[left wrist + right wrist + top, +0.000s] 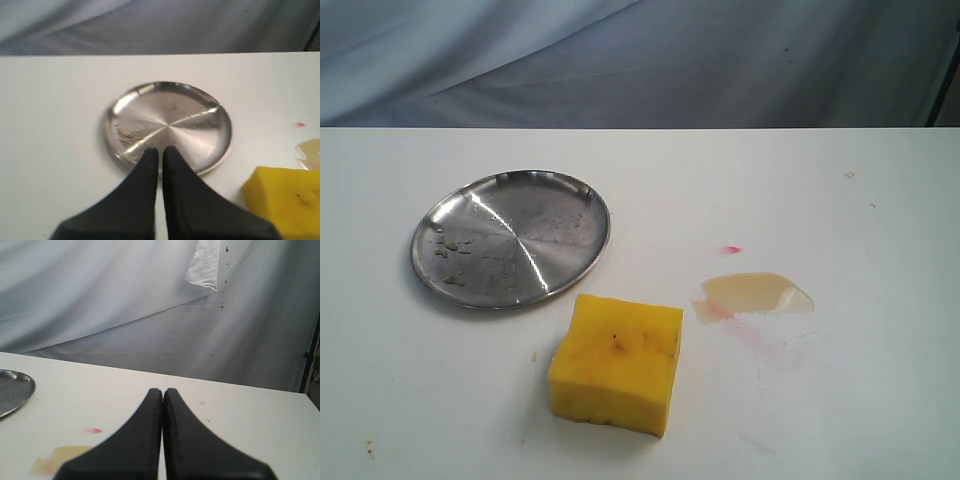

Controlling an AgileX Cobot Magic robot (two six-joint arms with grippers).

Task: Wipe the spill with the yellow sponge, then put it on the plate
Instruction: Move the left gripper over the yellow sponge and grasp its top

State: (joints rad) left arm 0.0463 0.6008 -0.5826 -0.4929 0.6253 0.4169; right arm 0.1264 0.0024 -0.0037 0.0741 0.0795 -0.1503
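From across the room, the white table (860, 400) carries three things. The steel plate (520, 240) sits at the back left, bare except for a few crumbs. The yellow sponge (618, 362) lies in front of it, just beside its rim but apart from it. The spill (760, 293), a pale glossy puddle with pink at one end, lies to the right of the sponge with a gap between them. A small red dot (731, 249) sits apart, behind the spill. Neither arm shows in this view.

In the left wrist view, the left gripper (160, 151) is clenched, its fingers pressed together on nothing, pointing at the plate (190, 125). A corner of the sponge (282, 197) and the edge of the spill (311, 151) show off to one side.

In the right wrist view, the right gripper (163, 391) is likewise closed and empty. It hangs near the spill (65, 456), with the plate's (15, 387) rim at the frame's edge.

Nothing has been wiped yet, and I see several risks:
- A closed gripper coming down would shove the sponge rather than take it.
- The foam will likely squash, so a shallow pinch may slip.
- A single careless pass could drag the puddle wider instead of soaking it up.
- A wet sponge may drip on its way to the plate.
- The plate is light and close by, and could be nudged.
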